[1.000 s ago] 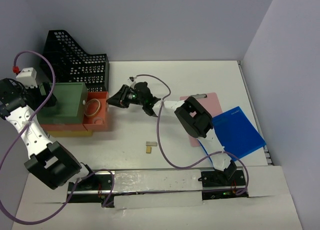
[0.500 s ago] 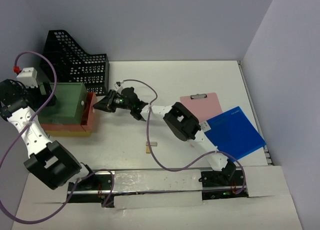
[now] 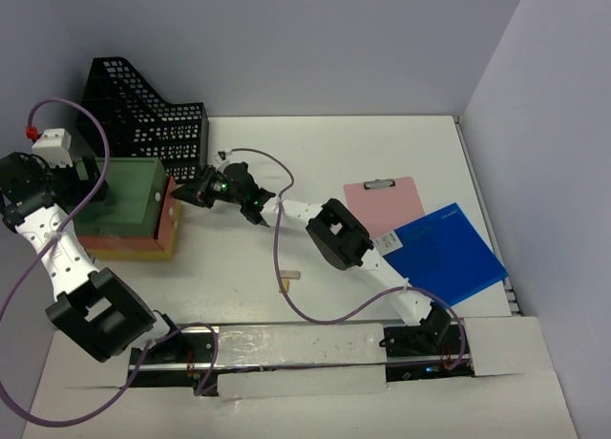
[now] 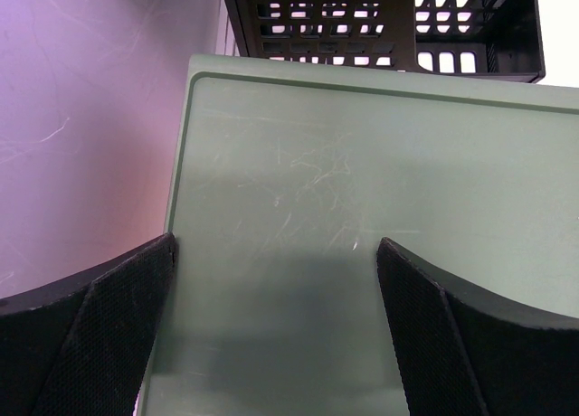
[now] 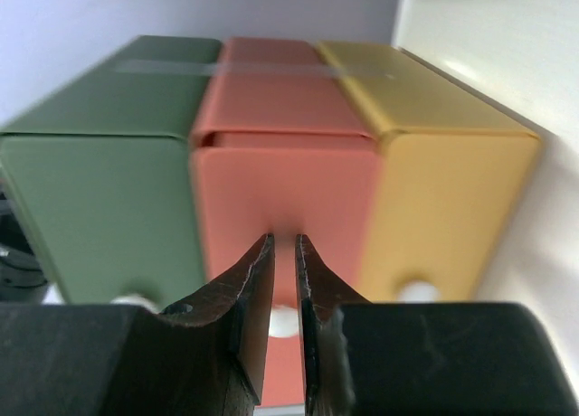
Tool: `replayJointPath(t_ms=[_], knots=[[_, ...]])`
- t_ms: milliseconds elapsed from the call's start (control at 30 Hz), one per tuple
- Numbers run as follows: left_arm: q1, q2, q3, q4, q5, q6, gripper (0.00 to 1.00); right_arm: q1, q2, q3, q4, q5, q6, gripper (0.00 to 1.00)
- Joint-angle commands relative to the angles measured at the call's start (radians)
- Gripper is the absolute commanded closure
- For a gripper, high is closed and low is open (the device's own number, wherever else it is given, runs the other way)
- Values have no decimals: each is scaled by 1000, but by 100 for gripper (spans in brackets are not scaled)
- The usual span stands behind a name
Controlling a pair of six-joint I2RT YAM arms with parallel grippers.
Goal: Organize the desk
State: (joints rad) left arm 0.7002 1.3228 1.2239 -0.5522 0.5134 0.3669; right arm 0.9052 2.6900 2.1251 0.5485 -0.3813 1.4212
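Note:
On the left of the white desk [image 3: 382,153] lies a drawer unit [image 3: 129,196] with green, orange and yellow drawers. The orange drawer [image 5: 285,181] sits almost flush with its neighbours. My right gripper [image 5: 283,240] has its tips against that drawer's front, and its narrow jaws are nearly shut, not holding the drawer's white knob [image 5: 282,321]. In the top view the right gripper [image 3: 181,198] reaches left to the unit's front. My left gripper [image 4: 276,244] stands open wide over the green side [image 4: 362,181], at the unit's far end [image 3: 91,186], with nothing held.
A black mesh file holder [image 3: 143,114] stands behind the drawer unit and fills the top of the left wrist view [image 4: 380,18]. A pink clipboard [image 3: 387,200] and a blue folder [image 3: 449,253] lie at the right. A small wooden piece [image 3: 287,281] lies near the middle front.
My right arm has moved left and slid the orange drawer into the unit, hiding the rubber band inside. Its jaws have narrowed. The left arm has stayed put.

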Motion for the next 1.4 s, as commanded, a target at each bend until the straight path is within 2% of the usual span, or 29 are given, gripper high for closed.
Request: replayJointPath(t_ms=[0, 333, 833, 1033, 1200, 1367], knots=[[2, 50, -70, -167, -3, -55, 2, 24, 44, 103, -11, 36, -11, 78], [2, 50, -56, -173, 3, -60, 2, 34, 71, 187, -58, 55, -42, 78], [1, 39, -72, -177, 10, -57, 2, 30, 72, 208, -77, 56, -56, 76], [2, 35, -70, -181, 6, -46, 2, -25, -54, -6, 2, 22, -52, 74], [2, 39, -64, -191, 23, -46, 2, -48, -150, -197, 36, -1, -65, 64], [2, 21, -65, -191, 24, -47, 2, -29, -139, -256, 75, -47, -33, 57]])
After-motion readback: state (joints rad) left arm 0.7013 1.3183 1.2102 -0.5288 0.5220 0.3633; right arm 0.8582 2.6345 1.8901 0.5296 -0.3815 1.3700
